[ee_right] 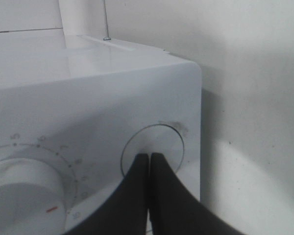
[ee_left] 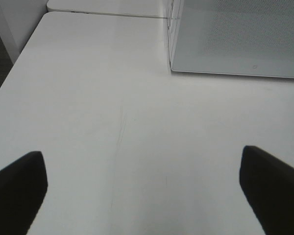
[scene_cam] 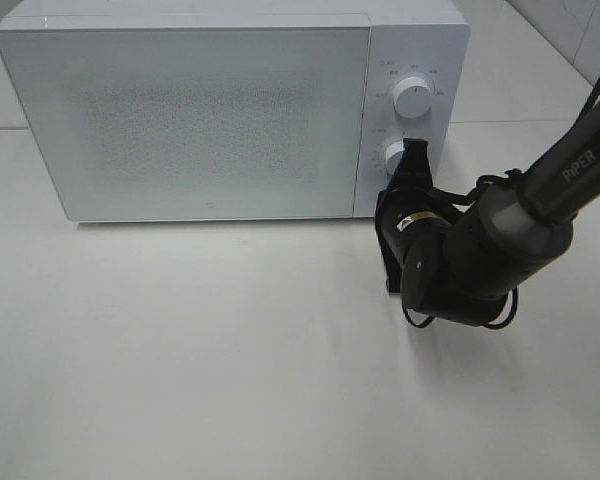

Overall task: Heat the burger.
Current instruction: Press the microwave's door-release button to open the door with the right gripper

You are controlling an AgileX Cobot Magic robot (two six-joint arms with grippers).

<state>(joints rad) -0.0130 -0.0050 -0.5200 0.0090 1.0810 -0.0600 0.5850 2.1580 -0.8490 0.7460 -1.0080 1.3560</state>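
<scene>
Pinched-shut right gripper point(ee_right: 149, 161) is pushing the flat round white button point(ee_right: 153, 142) on the white boxy microwave point(scene_cam: 180, 110). The left gripper point(ee_left: 142, 196) is idling, spread. The burger isn't showing, probably inside; soft, tippy stack, so support from below.

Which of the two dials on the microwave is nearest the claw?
The lower dial: the shut right claw sits right beside it, partly hiding it in the high view, while the upper dial stands clear above.

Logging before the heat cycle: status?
Left fingers open over table. Right fingers shut, tips on button of microwave. Burger unseen; door closed. No obstruction visible.
</scene>
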